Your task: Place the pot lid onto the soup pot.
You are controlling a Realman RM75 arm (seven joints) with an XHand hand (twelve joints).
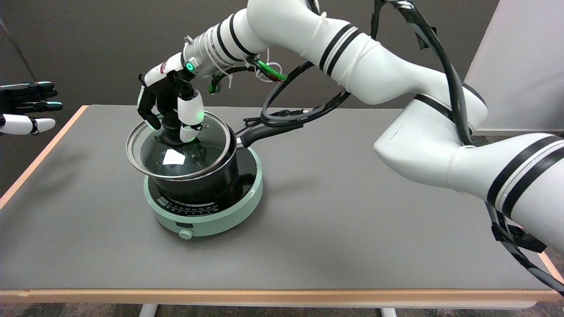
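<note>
The right hand (pixel 172 108), black-palmed with white plastic finger shells, is seen closed around the black knob (pixel 169 132) of the pot lid (pixel 178 152), so that the lid is held from above. The lid is a round pane of clear glass bound by a bright metal rim, and a white glare patch is observed on it. It is tilted over the soup pot (pixel 216 178), its near-left edge overhanging the pot's wall, and whether its far edge touches the pot rim cannot be told. The pot is a black, round, straight-walled vessel with a long black handle (pixel 269 132) joined by a metal collar and pointing right and away. The pot is seated centrally on a round induction cooker (pixel 207 220), pale green in its casing, with a glossy black top and a small dial on its near side. The cooker is set on the matte grey table (pixel 330 220), which is edged in light wood.
</note>
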